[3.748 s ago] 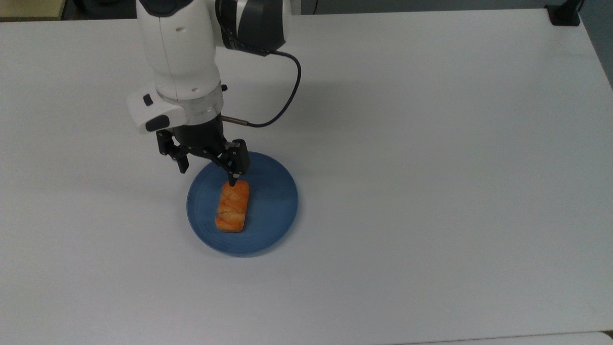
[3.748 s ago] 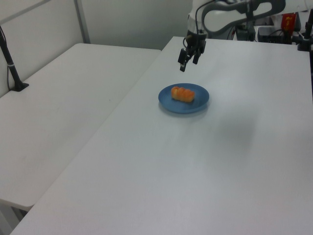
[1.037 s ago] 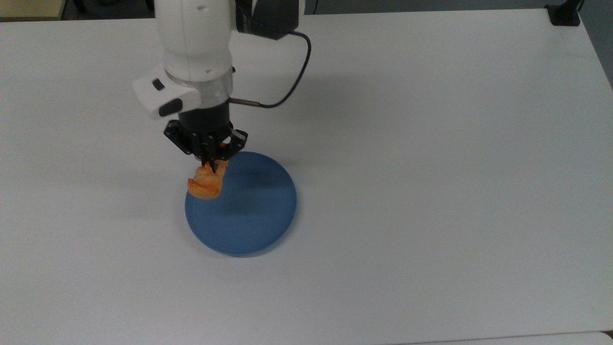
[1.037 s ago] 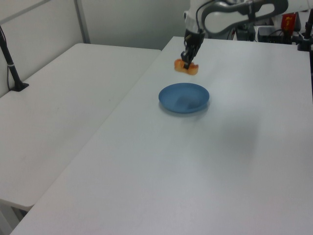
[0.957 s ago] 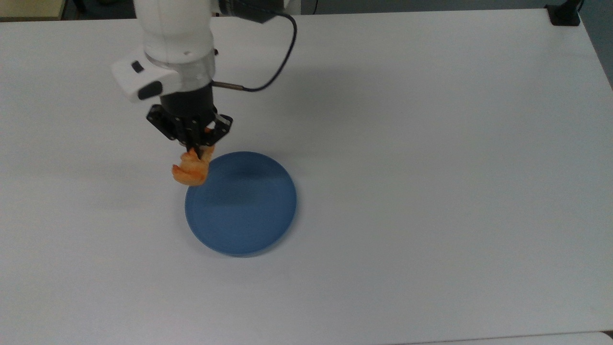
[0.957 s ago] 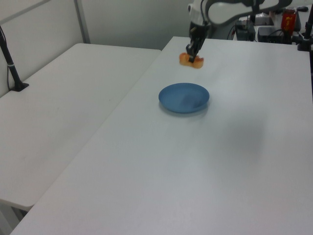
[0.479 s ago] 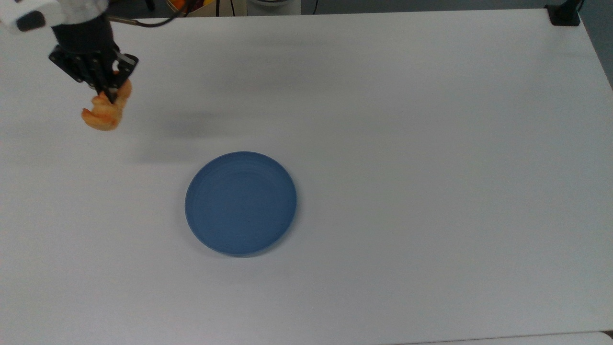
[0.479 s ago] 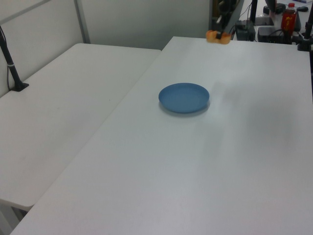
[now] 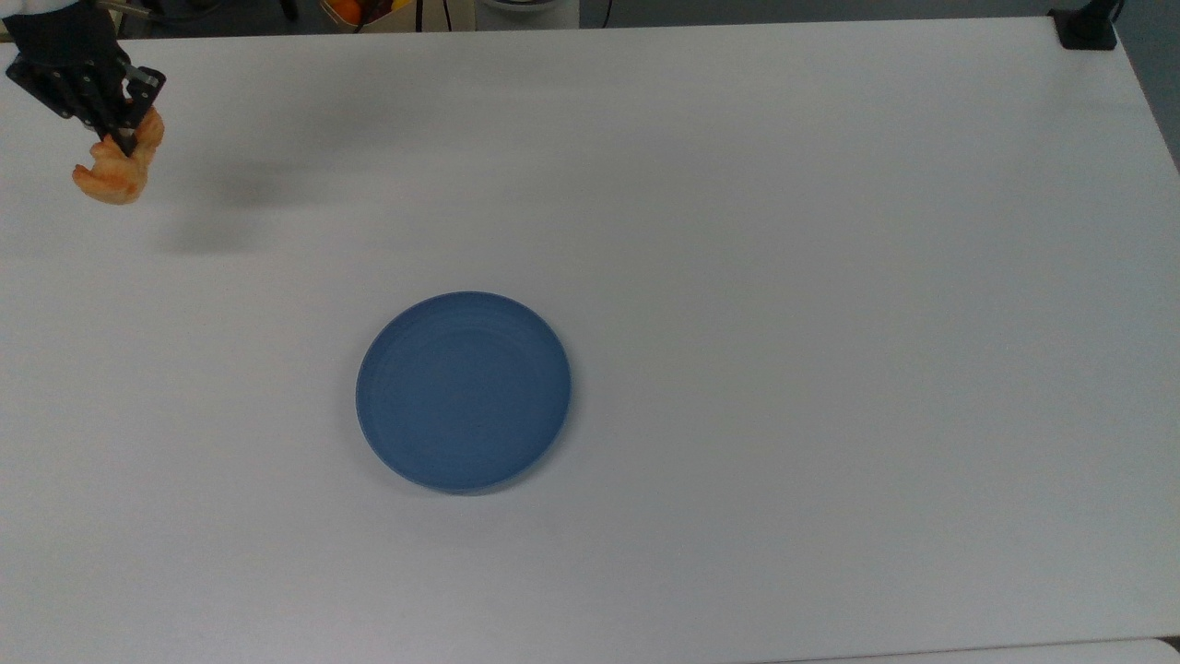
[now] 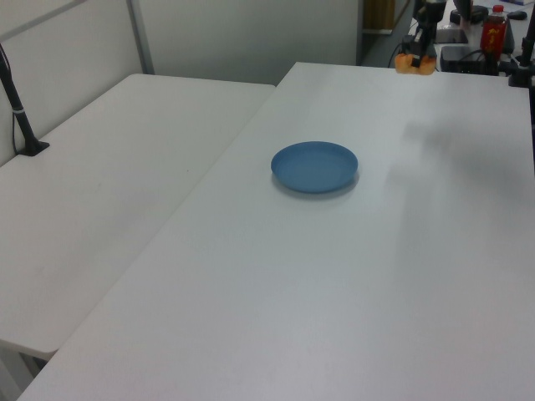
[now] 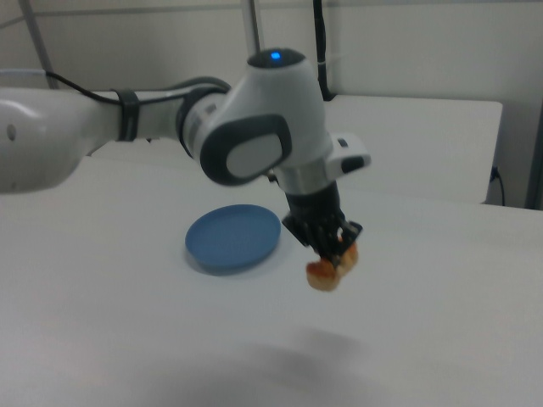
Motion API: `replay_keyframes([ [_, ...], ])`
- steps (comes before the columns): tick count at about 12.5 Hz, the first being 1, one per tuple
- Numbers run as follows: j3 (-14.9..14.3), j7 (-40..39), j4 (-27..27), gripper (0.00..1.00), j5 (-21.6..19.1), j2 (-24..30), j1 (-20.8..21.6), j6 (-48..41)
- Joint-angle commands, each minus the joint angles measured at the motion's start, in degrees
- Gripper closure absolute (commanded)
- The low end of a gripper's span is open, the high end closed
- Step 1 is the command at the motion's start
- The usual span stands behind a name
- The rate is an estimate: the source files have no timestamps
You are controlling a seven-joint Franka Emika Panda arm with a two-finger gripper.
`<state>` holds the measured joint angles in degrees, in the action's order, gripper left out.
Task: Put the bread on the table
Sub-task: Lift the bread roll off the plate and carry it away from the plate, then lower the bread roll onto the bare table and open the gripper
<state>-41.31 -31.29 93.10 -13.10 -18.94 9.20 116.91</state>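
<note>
The fingers (image 9: 118, 143) are pinching the ridged orange-brown bread (image 9: 112, 173), which is dangling above the smooth white counter (image 9: 830, 277) near the top view's upper left corner, well apart from the round blue plate (image 9: 464, 390).

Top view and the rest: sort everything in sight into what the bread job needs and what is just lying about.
Needed:
- bread, held in the air
- gripper, shut on it
- table, where it must go

Lying about:
- blue plate, bare
- red bottle past the table's far edge
</note>
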Motion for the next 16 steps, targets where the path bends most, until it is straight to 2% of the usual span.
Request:
replay_keyframes([
  [1,-2.5,-9.4,9.3,1.0,-1.7,1.5,-0.5,10.2],
  [3,-2.6,-13.4,12.5,1.0,-1.7,0.5,-1.8,14.1],
  [5,-2.1,-15.9,13.1,1.0,-2.4,-1.5,-3.2,16.8],
  [9,-1.8,-25.6,13.1,1.0,-9.2,-4.9,-6.2,17.2],
  [12,0.0,-30.0,12.8,1.0,-9.7,-8.1,-8.7,20.1],
  [14,0.7,-29.9,12.5,1.0,-11.8,-10.0,-9.0,20.3],
  [16,0.7,-29.9,12.4,0.88,-12.6,-11.5,-9.0,22.3],
])
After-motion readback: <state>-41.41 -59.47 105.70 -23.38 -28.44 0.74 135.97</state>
